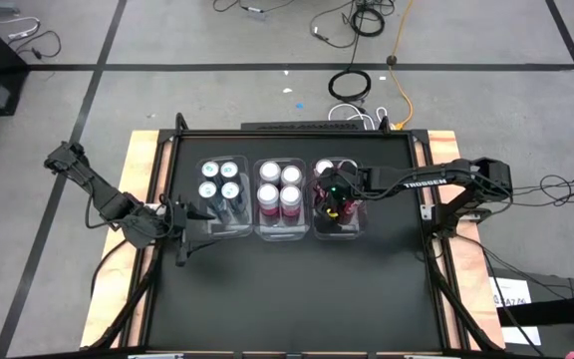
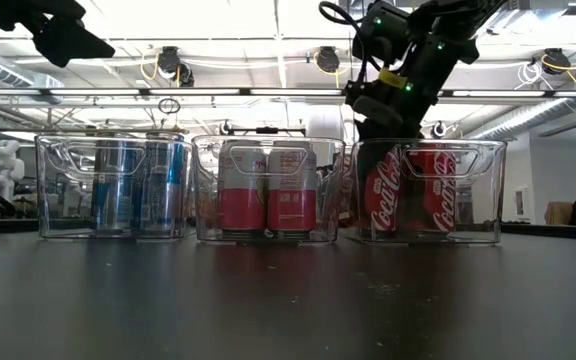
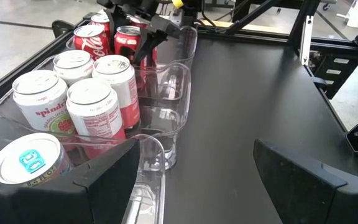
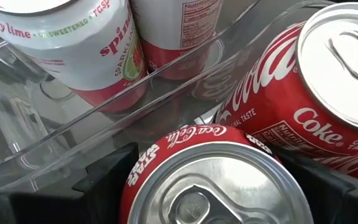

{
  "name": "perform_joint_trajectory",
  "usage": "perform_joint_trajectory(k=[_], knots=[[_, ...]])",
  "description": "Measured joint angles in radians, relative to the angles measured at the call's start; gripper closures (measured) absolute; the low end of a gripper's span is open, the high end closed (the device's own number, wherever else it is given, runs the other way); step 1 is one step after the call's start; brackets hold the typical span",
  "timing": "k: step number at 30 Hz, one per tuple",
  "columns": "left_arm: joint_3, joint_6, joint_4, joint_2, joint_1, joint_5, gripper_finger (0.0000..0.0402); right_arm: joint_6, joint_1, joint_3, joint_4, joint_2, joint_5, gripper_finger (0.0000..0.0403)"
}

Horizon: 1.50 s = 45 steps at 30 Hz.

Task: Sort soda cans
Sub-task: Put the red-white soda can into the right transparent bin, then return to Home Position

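Observation:
Three clear bins stand in a row on the black table. The left bin [image 1: 217, 231] holds teal-blue soda cans [image 1: 219, 179], the middle bin [image 1: 280, 235] pink-and-white cans [image 1: 279, 184], and the right bin [image 1: 341, 231] red cans [image 2: 433, 190], all upright on their bases. My right gripper [image 1: 333, 204] reaches slanting down into the right bin, open, with a red can [image 4: 210, 180] between its fingers. My left gripper [image 1: 189, 231] hovers open and empty at the table's left side, next to the left bin. My right gripper has a finger [image 4: 98, 186] close on each side of the upright red can's top rim [image 4: 135, 180], coming slanting from above. The can stands in the bin. I cannot tell whether the fingers touch it.
The near half of the black table top [image 1: 287, 299] is bare. A second red can [image 4: 328, 81] stands right beside the one between my right fingers. The bin walls [image 4: 166, 93] stand close around them. Cables lie on the floor beyond the far edge [image 1: 352, 85].

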<state>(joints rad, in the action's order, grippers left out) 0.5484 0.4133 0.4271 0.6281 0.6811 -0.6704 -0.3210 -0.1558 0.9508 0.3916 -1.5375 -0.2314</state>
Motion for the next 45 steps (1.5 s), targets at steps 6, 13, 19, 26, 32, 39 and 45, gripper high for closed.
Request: perform_joint_trajectory(k=[6, 13, 19, 26, 32, 39, 45], knots=[[0.0, 0.0, 0.0, 0.0, 0.0, 0.0, 0.0077, 0.023, 0.0, 0.0, 0.0, 0.0, 0.003, 0.0077], [0.0, 0.0, 0.0, 0.0, 0.0, 0.0, 0.0077, 0.024, 0.0, 0.0, 0.003, 0.001, 0.002, 0.0051], [0.0, 0.0, 0.001, 0.0, 0.0, 0.0, 0.0077, 0.023, 0.0, 0.0, 0.019, 0.044, -0.003, 0.0027], [0.0, 0.0, 0.001, 0.0, 0.0, 0.0, 0.0077, 0.019, 0.0, 0.0, 0.078, 0.192, -0.004, 0.0025], [0.0, -0.011, 0.006, 0.0, 0.0, 0.0, 0.0077, -0.065, 0.007, 0.0, 0.157, 0.363, 0.053, 0.0025], [0.0, -0.042, -0.012, 0.001, -0.008, -0.041, 0.0077, -0.087, 0.013, 0.0, 0.215, 0.499, 0.079, 0.0025], [0.0, -0.067, -0.121, 0.027, -0.073, -0.098, 0.0077, -0.103, 0.041, 0.0, 0.26, 0.518, 0.081, 0.0025]])
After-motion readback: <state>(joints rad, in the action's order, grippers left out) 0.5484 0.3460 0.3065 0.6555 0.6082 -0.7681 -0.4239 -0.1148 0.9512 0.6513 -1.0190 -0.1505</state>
